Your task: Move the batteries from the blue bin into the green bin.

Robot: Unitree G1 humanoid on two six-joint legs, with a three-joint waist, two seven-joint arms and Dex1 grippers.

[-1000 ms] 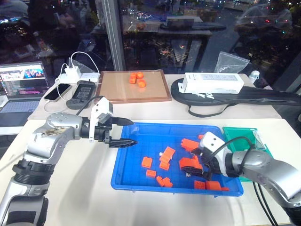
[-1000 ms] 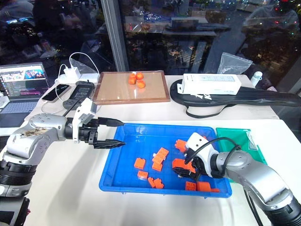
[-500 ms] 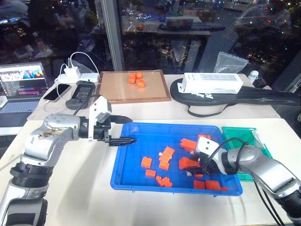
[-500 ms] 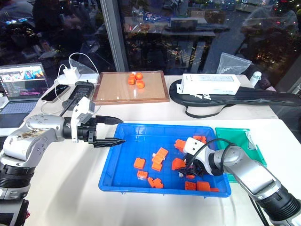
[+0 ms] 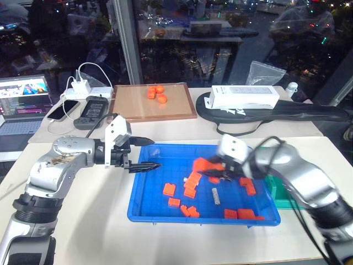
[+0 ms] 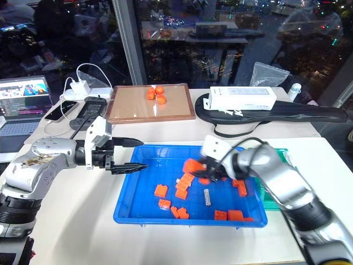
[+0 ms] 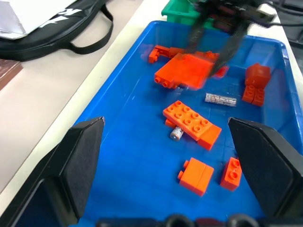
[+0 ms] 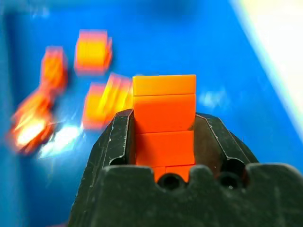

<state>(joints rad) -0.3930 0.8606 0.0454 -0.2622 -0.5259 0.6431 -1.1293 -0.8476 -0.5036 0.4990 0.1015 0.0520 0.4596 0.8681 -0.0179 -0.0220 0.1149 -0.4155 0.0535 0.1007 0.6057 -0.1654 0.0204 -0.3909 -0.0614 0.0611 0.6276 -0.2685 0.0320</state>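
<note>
Right wrist view is showing the right gripper (image 8: 163, 137) pinching an orange block (image 8: 164, 120), which it should be setting aside clear of the battery (image 5: 216, 195) in the blue bin (image 5: 144, 207), while the left gripper (image 5: 148, 154) is hanging spread.

The blue bin (image 5: 144, 207) is glossy, smooth plastic, and the orange blocks (image 7: 191, 124) look like matt studded plastic. The batteries (image 7: 220, 100) shine like bare metal; the brown tray (image 5: 151, 107) has a wooden frame.

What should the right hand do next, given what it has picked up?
Probably set it down. The right hand is shut on an orange block, not a battery, above the blue bin. A battery lies bare on the bin floor just below, so drop the block aside and go for that.
</note>
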